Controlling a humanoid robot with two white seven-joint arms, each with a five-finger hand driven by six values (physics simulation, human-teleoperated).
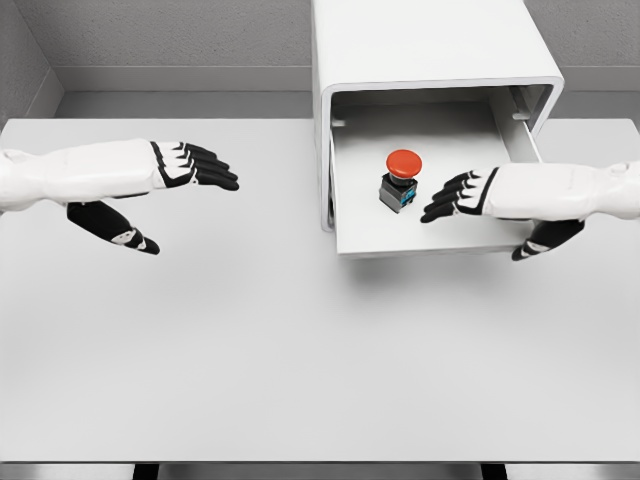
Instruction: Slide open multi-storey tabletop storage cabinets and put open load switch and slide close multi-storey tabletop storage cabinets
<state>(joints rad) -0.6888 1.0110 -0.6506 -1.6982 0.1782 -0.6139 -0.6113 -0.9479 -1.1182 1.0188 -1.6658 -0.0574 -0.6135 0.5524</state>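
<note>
- On the bench [300, 350], at the far side, we see the cabinet [430, 45] with its drawer [430, 235] pulled out.
- Inside the drawer stands the switch [401, 181], red cap up, near the middle.
- Our right hand [470, 195] hovers just right of the switch, fingers spread, holding nothing.
- Our left hand [170, 175] hangs over the bench well left of the cabinet, fingers apart, empty.

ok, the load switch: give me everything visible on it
The load switch has a red mushroom-shaped cap on a dark, boxy body with a blue patch low on its front. It stands upright inside the pulled-out drawer of the white cabinet. The right hand, fingers open, is just beside it, not touching.
</note>
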